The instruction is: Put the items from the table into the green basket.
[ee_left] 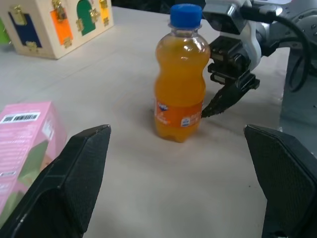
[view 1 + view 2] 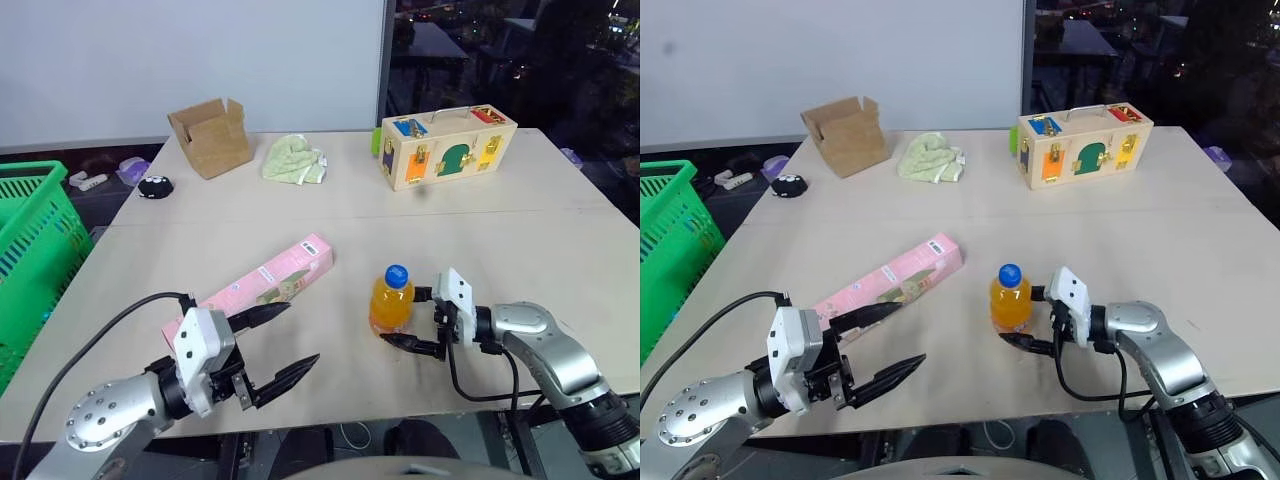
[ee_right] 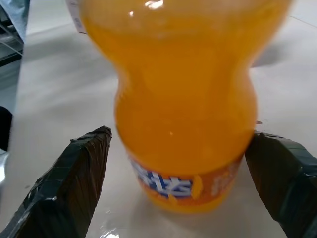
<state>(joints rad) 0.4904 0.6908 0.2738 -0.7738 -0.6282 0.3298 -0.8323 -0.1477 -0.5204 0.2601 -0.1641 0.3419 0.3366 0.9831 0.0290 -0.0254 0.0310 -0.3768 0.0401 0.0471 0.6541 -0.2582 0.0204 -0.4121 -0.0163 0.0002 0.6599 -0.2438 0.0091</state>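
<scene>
— Reading any labels from your end?

— I can see a barcode on the end of the long slim pink carton (image 1: 22,117), and blue-and-white print on the small orange-drink bottle with a blue cap (image 2: 391,300), too blurred to read. Both sit on the pale beige wooden table (image 2: 520,230).

— And the arms?

— My right gripper (image 2: 418,320) points sideways, fingers spread either side of the bottle, not clamped. My left gripper (image 2: 285,340) hangs open beside the carton. The bright green plastic basket (image 2: 30,250) stands off the table's left edge.

We seem to be in a lab or test room: a blank white wall panel (image 2: 190,60), dark glazing (image 2: 510,60), and a plain table (image 2: 560,230) bearing assorted props.
</scene>
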